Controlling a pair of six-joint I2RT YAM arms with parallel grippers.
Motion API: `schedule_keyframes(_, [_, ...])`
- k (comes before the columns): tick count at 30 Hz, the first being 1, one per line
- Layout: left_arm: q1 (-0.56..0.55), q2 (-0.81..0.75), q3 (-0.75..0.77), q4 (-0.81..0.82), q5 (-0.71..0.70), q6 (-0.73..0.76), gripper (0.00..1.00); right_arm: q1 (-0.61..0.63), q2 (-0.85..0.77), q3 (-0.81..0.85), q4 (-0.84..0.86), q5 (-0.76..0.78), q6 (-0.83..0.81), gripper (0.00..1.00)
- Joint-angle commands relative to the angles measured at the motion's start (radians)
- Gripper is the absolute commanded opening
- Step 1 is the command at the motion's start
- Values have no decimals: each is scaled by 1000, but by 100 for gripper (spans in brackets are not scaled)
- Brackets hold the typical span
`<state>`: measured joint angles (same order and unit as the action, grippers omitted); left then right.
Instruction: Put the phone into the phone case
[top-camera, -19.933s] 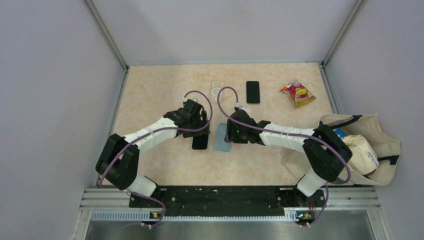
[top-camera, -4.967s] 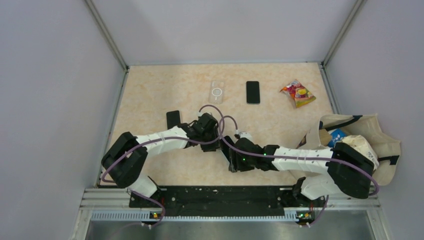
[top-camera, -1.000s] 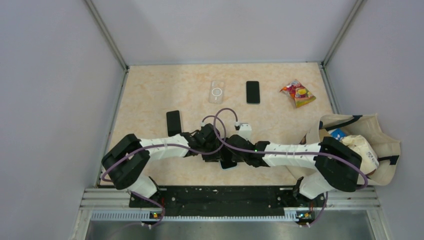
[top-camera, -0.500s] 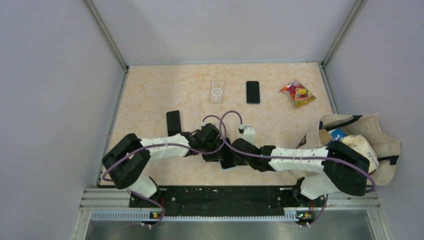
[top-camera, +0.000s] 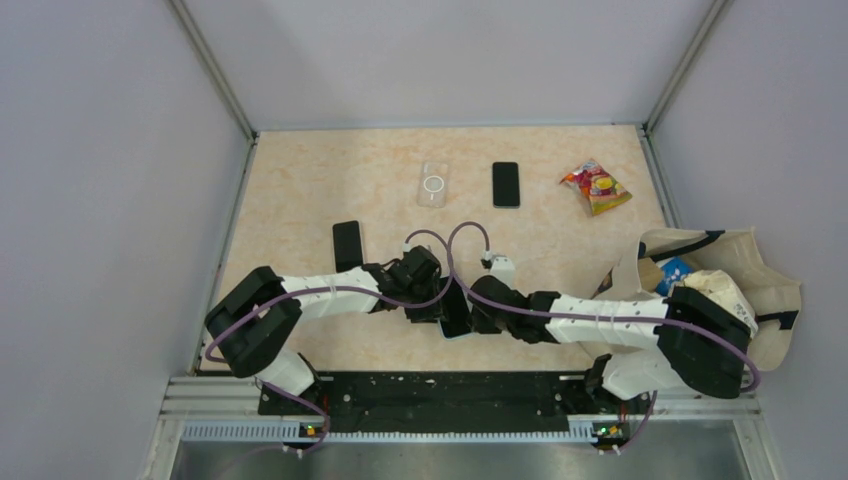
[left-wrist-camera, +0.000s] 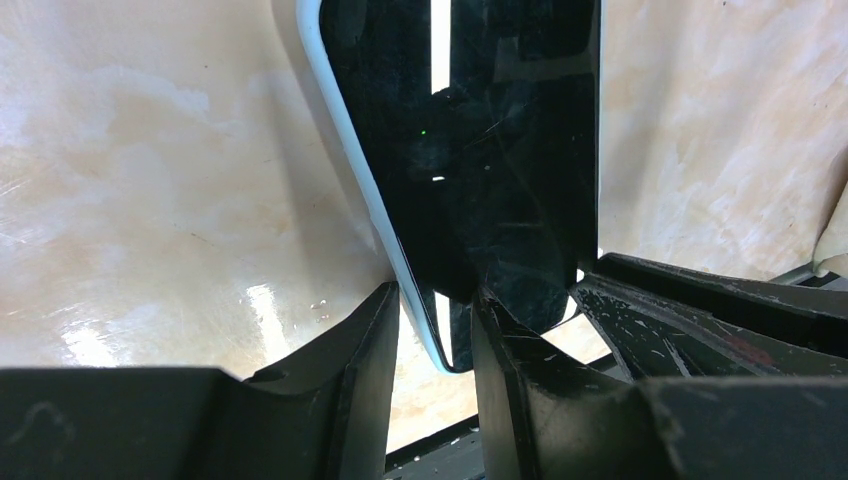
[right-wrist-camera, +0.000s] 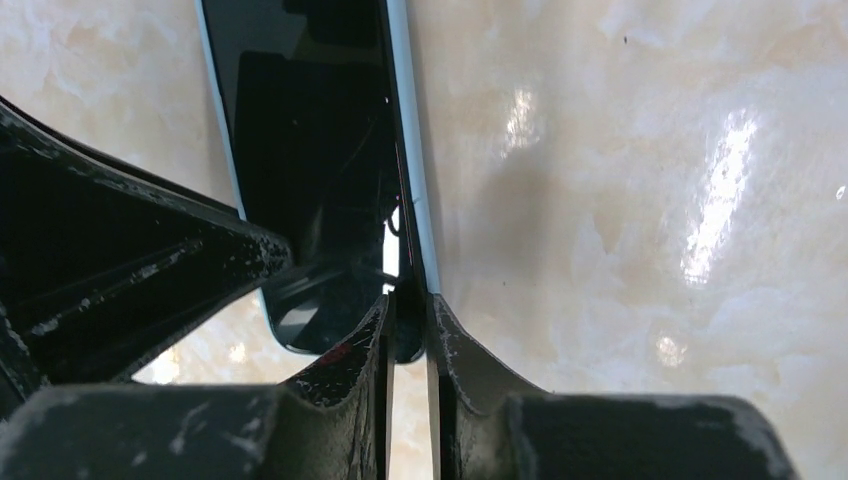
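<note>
Black phone inside the light-blue phone case, held between the two pincers.
The right gripper is pinched almost fully together on the thin side rim of the case. The left gripper stands narrow, clamping the case edge and the phone corner. I cannot tell if the phone is pressed in completely. To the right of the right pincer, the cloth tote bag holds a blue packet and a white pack. Beyond the pincers lie a clear phone case, a second black phone and a snack packet. Twenty seconds ago the blue case lay farther from the arm bases. Half a second ago all was nearly the same.
</note>
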<state>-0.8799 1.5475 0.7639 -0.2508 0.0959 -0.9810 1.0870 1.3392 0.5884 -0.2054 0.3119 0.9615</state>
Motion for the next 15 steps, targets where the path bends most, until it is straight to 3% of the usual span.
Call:
schedule_keyframes(1, [-2, -9, 6, -7, -28, 8, 38, -20, 3, -82, -188, -245, -27, 14])
schedule_keyframes(6, [-2, -12, 6, -7, -29, 8, 38, -50, -4, -83, -180, -266, -48, 12])
schedule_keyframes(15, [-2, -13, 2, -6, -27, 9, 38, -56, 111, -67, -167, -283, -80, 0])
